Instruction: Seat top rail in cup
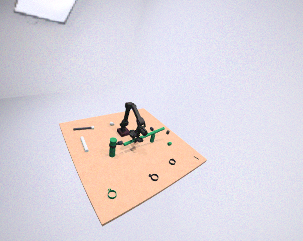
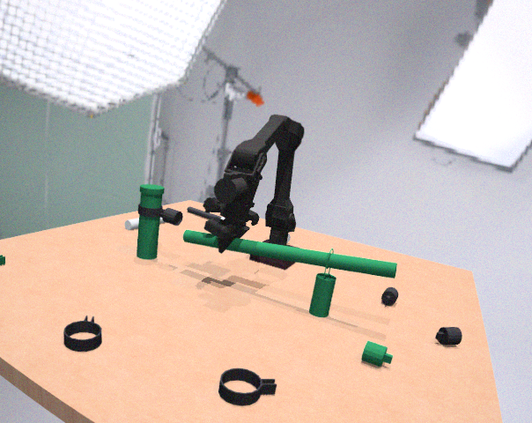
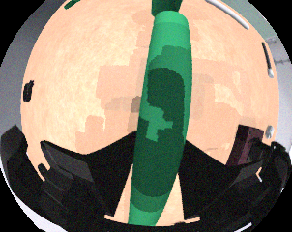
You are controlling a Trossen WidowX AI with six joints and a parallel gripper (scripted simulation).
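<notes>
My gripper (image 1: 138, 140) (image 2: 225, 243) (image 3: 157, 137) is shut on the green rail and holds it raised, near its cut end. The green rail (image 1: 151, 133) (image 2: 284, 251) (image 3: 170, 43) runs through the thin loop on top of the short green post (image 1: 152, 138) (image 2: 322, 295). Its cut end is outside the black rail-end cup (image 1: 120, 142) (image 2: 172, 216), lower than it and a short gap away. The cup hangs on the black brace band (image 1: 112, 146) (image 2: 149, 211), high on the big green post (image 1: 112, 151) (image 2: 148, 236), below its cap.
Black ring bands (image 1: 154, 177) (image 2: 240, 387) (image 2: 83, 336) and a green band (image 1: 112, 194) lie on the table toward the front. A green cup (image 1: 169, 143) (image 2: 374, 353) and black cups (image 2: 389, 295) (image 2: 450, 336) lie beyond the short post. A white rail (image 1: 84, 144) lies behind the big post.
</notes>
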